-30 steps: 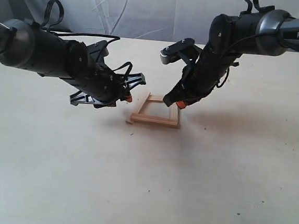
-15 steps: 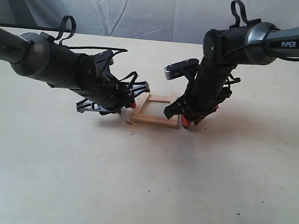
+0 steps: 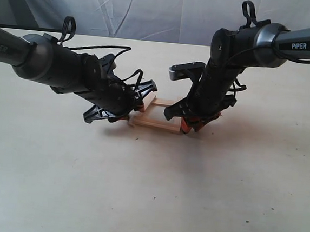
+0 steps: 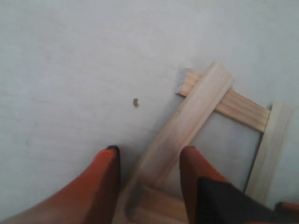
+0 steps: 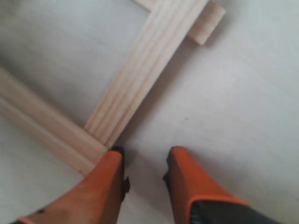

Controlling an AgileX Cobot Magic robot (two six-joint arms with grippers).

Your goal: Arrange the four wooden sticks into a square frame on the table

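The four wooden sticks (image 4: 184, 119) already lie as a small square frame (image 3: 154, 124) on the pale counter (image 3: 148, 197). The left claw (image 4: 150, 151) is at the frame's left side, spread open with its orange fingers (image 4: 105, 182) astride that side's stick. A thin gap shows along either edge, so nothing appears pinched. That stick runs askew, its far end riding over the end of the neighbouring strip (image 4: 243, 109), so the outline looks not quite true. The right claw (image 5: 145, 151) is parted too and empty, just outside the frame's right side. One fingertip (image 5: 110, 172) sits at or just beside the frame's corner there; whether it touches I cannot tell. These strips look thin, stiff and very light, likely to skate on the smooth counter and jostle their neighbours at a nudge. I would take one across its long edges near mid-length, or ease an edge sideways with a single fingertip, gently.
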